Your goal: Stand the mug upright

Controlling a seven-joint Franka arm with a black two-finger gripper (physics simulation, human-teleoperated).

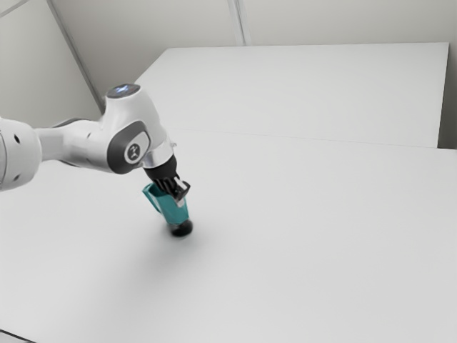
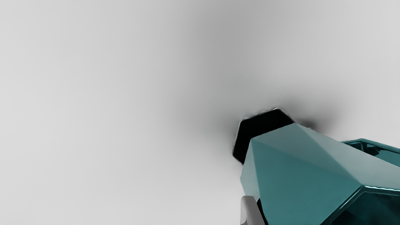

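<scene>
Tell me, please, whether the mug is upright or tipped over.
The mug is upright or nearly so: black base down, open rim up by the gripper.

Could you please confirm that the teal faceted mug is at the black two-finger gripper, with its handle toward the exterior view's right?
Not quite: the exterior view shows the handle toward its left. The teal faceted mug is indeed at the black two-finger gripper.

In the exterior view, left of centre, you have the mug's (image 1: 171, 209) rim partly hidden by the claw (image 1: 183, 196). The left edge cuts off the arm (image 1: 78, 147). Your wrist view crops the mug and its handle (image 2: 386, 150).
</scene>
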